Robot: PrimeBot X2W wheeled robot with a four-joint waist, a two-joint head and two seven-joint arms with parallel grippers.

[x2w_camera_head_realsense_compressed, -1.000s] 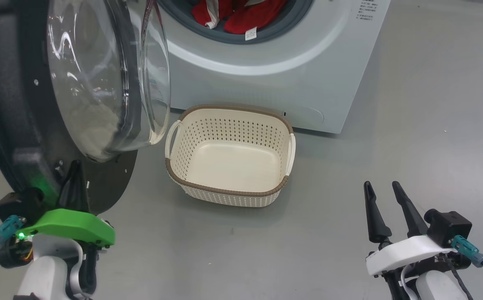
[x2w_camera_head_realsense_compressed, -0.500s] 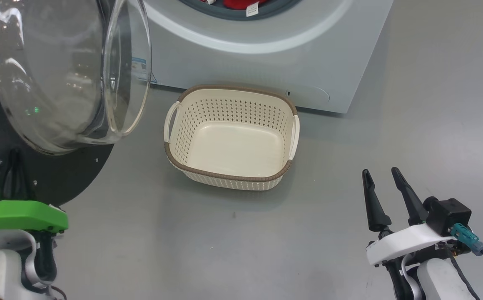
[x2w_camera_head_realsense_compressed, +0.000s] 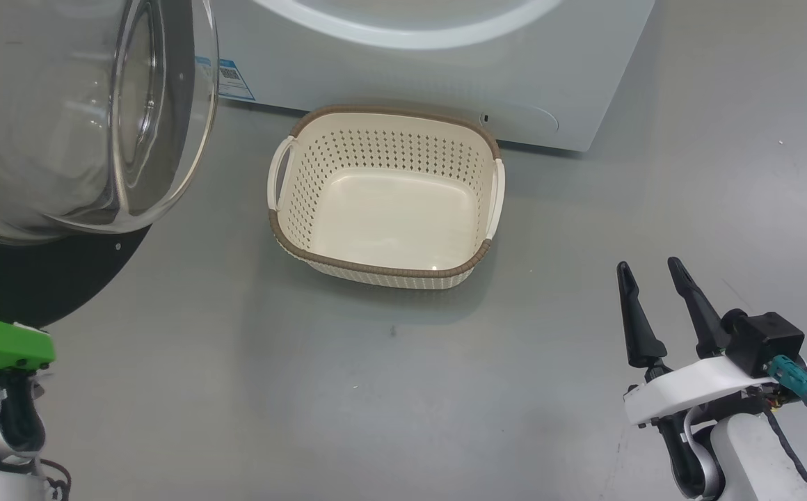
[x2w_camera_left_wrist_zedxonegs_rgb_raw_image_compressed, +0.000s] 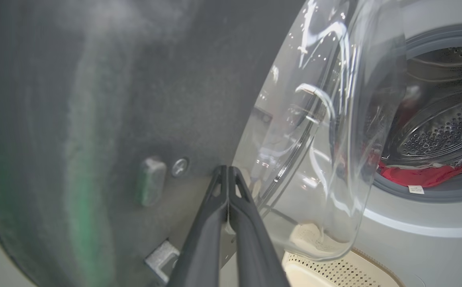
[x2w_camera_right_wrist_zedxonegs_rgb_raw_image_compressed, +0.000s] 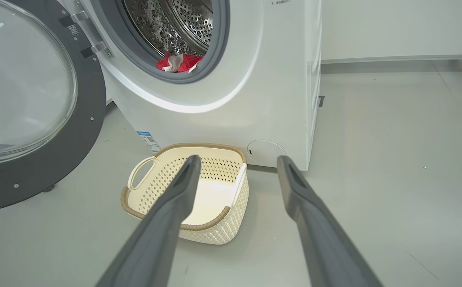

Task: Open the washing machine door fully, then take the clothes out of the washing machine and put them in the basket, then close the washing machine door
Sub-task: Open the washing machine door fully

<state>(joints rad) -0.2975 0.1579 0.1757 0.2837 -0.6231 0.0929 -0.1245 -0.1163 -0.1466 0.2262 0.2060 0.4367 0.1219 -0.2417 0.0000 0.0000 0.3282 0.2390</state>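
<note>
**A:** On the left, why are the left gripper's [x2w_camera_left_wrist_zedxonegs_rgb_raw_image_compressed: 228,169] fingers together at the washing machine door's [x2w_camera_right_wrist_zedxonegs_rgb_raw_image_compressed: 55,167] inner face?

**B:** Probably to push it wider. The clothes [x2w_camera_right_wrist_zedxonegs_rgb_raw_image_compressed: 175,63] lie inside the washing machine [x2w_camera_right_wrist_zedxonegs_rgb_raw_image_compressed: 255,79]. The right gripper [x2w_camera_head_realsense_compressed: 648,263] hovers with its fingers apart near the empty basket [x2w_camera_head_realsense_compressed: 376,268].

I could read no word or number anywhere. A blue-and-white sticker [x2w_camera_head_realsense_compressed: 228,70] sat low on the front of the washing machine [x2w_camera_head_realsense_compressed: 403,83], at the corner nearest the open door [x2w_camera_right_wrist_zedxonegs_rgb_raw_image_compressed: 55,159], its print too small for me. Small dark lettering [x2w_camera_right_wrist_zedxonegs_rgb_raw_image_compressed: 284,2] high on the machine's front was just as illegible. The white tag [x2w_camera_left_wrist_zedxonegs_rgb_raw_image_compressed: 415,189] on the red clothes [x2w_camera_left_wrist_zedxonegs_rgb_raw_image_compressed: 422,175] bore faint marks I couldn't make out. A tiny label [x2w_camera_right_wrist_zedxonegs_rgb_raw_image_compressed: 73,30] by the door hinge looked like a code square.
</note>
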